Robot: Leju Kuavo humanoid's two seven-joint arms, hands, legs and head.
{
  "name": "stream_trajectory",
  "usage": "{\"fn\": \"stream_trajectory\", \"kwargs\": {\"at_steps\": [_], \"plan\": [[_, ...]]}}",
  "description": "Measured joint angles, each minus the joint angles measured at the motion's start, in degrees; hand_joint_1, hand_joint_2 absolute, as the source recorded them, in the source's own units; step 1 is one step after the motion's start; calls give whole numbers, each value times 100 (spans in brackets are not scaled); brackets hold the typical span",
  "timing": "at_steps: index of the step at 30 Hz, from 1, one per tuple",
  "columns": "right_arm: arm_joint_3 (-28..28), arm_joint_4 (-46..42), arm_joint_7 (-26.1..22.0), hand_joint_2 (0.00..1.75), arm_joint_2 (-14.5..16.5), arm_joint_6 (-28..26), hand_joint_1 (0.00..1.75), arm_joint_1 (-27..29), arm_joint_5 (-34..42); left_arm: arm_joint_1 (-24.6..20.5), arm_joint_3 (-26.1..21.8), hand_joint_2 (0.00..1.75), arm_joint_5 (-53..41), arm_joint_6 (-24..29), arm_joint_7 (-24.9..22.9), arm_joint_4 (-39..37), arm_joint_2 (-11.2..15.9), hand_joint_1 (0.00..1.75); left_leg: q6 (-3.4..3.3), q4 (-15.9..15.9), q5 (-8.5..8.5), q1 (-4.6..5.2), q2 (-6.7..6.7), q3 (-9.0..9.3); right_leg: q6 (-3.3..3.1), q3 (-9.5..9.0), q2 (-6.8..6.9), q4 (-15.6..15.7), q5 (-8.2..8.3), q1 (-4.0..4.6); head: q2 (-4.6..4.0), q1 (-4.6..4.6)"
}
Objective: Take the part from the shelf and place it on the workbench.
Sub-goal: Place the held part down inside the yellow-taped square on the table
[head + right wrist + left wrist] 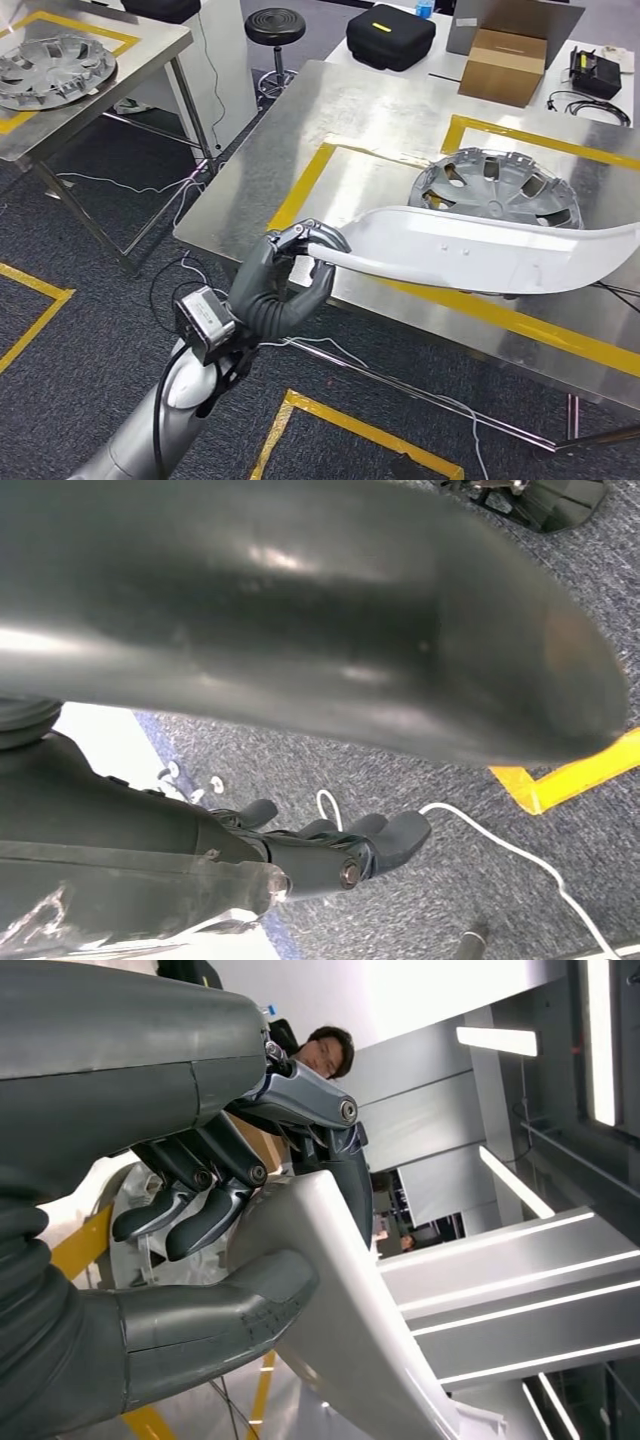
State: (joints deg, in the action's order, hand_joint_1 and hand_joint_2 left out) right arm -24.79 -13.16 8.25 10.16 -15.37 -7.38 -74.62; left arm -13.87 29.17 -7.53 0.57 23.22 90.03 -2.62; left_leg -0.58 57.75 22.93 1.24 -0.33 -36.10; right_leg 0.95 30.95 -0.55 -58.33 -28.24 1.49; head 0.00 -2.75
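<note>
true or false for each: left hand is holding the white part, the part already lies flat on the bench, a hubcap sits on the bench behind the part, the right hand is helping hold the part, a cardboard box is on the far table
1. The left hand holds the long white part. True; it grips the part's near end.
2. The part already lies flat on the workbench. False; it is held in the hand over the bench.
3. A grey hubcap sits on the workbench behind the part. True.
4. The right hand helps hold the part. False; it hangs over the carpet, holding nothing.
5. A cardboard box is on the far table. True.
</note>
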Motion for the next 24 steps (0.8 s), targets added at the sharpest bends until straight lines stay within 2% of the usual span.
{"fn": "stream_trajectory", "kwargs": {"at_steps": [4,7,13,18,24], "plan": [[7,0,35,0,0,-9,0,-2,-2,-221,73,175,-201,165,-75,-211,-3,175,0,0,1,0,0,0,0,5,1,1,-1,0,0,-2],[32,0,52,0,-3,-10,0,-5,5,-610,166,175,-636,388,-200,-588,-28,175,0,0,-1,0,0,0,-1,6,1,1,-1,0,0,-2],[109,0,84,0,-7,66,0,-19,14,-1547,371,175,-1645,779,-544,-1760,-159,175,-2,0,-8,0,1,0,0,2,1,0,7,0,0,-1],[156,0,116,0,-7,121,0,-38,3,-2160,458,175,-2002,874,-717,-2788,-333,175,-3,0,-9,2,0,-1,4,-1,0,1,9,-1,0,1],[225,0,121,0,-7,165,0,-45,-11,-2510,532,175,-2131,885,-828,-3495,-450,175,-4,0,-8,3,0,-1,5,0,0,1,9,-4,0,-1]]}}
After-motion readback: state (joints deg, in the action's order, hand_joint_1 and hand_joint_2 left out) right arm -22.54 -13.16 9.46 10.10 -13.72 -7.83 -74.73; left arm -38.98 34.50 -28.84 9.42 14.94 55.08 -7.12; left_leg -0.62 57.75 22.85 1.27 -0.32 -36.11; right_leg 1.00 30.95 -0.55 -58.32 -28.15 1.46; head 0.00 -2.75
